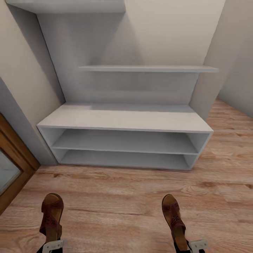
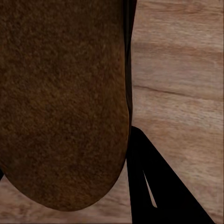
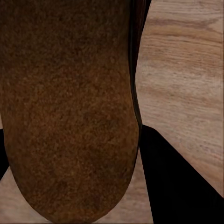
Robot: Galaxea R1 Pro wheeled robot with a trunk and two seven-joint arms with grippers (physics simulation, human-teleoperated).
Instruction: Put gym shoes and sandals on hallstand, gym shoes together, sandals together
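Both sandals, left sandal (image 1: 51, 218) and right sandal (image 1: 174, 219), pinched in left hand (image 1: 52, 245) and right hand (image 1: 194, 245); set them touching on the hallstand (image 1: 123, 119) bench top.

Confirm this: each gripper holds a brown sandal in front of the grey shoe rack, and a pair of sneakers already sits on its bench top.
Not quite. The left sandal and right sandal are indeed held up in front of the shoe rack, but the head view shows its bench top bare, with no sneakers on it. The two low slots and the back shelves look empty as well.
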